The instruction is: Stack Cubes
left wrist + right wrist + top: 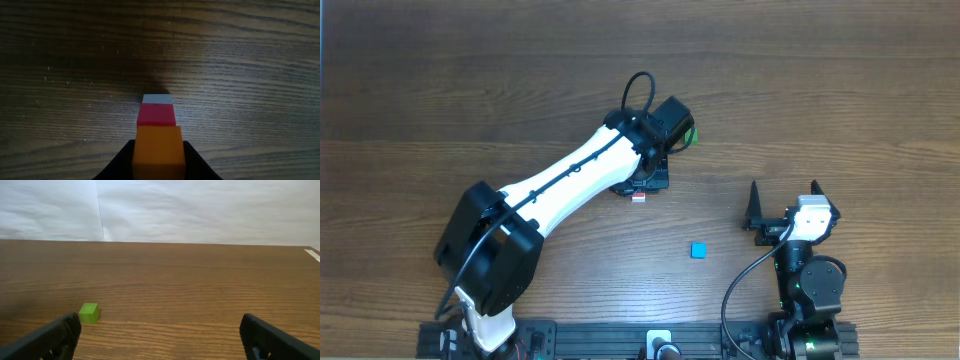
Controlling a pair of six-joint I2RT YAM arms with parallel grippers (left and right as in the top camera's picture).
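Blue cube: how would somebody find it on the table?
On the wooden table, find the right gripper near the front edge. The blue cube sits alone on bare wood close beside it. It is the only blue thing, and nothing touches it.

Robotics lab bench, not a home or shop. Two arms bolted to a black mounting rail (600, 335) well behind the right gripper (784, 200), with loose cable (735, 290) looping off the base. Plain wood-grain tabletop (420, 80). White backdrop sheet (200, 210) hung past the table edge, ahead of that gripper. Toy-size test prop: orange cube (158, 155) pinched in the left gripper (158, 144).
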